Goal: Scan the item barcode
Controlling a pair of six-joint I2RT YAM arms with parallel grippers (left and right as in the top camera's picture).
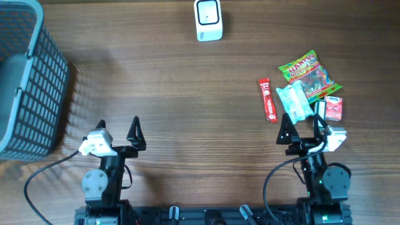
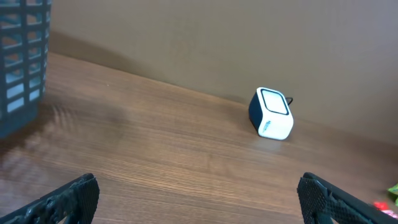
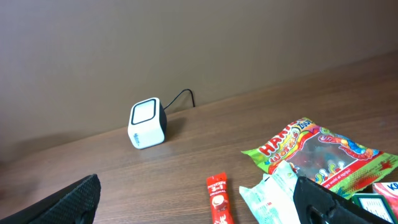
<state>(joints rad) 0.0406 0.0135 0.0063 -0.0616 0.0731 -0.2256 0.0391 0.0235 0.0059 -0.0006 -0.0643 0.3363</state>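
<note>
The items to scan lie in a loose cluster on the right side of the wooden table (image 1: 187, 94). We see a green gummy bag (image 1: 309, 74) farthest back, with a pale mint-and-white packet (image 1: 294, 102) overlapping its near edge. A slim red stick packet (image 1: 268, 100) lies just left of the pale packet, and a small red-and-white pack (image 1: 334, 108) lies just to its right. We cannot read a barcode on any of them.

The right gripper (image 1: 302, 125) sits just on the near side of this cluster with its jaws spread wide and nothing between them. From overhead its fingertips flank the near end of the pale packet, but they are well above it. In the right wrist view, that packet and the gummy bag lie ahead of the right-hand finger (image 3: 336, 202).

The white barcode scanner (image 1: 208, 20) stands at the far edge of the table, near the middle and well apart from the items. A dark cable (image 3: 180, 96) trails behind it toward the wall.

The left gripper (image 1: 117, 125) rests at the near left, jaws equally wide apart and empty, over bare wood. A grey mesh basket (image 1: 28, 81) sits on the far left, beyond that arm.
</note>
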